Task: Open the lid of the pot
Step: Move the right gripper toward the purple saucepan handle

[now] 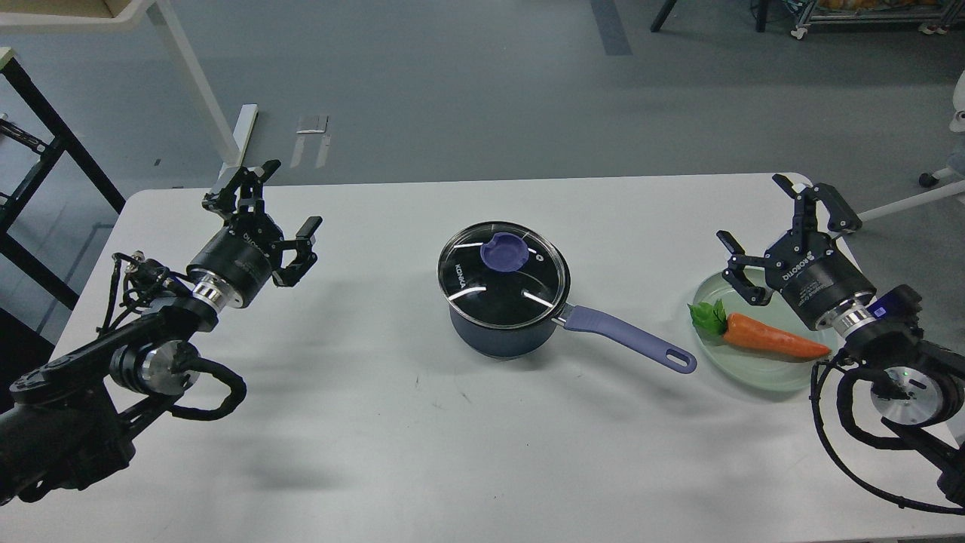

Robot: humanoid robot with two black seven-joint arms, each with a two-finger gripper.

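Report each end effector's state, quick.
Left end effector: open, holding nothing.
Right end effector: open, holding nothing, above the plate.

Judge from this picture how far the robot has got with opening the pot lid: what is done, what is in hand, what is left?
Done: nothing visible. The lid sits closed on the pot, its knob untouched. In hand: nothing; the left gripper and right gripper are both open and empty, well to either side. The right one hovers over the green plate holding a carrot. Left: reach the knob, grip it, lift the lid off.
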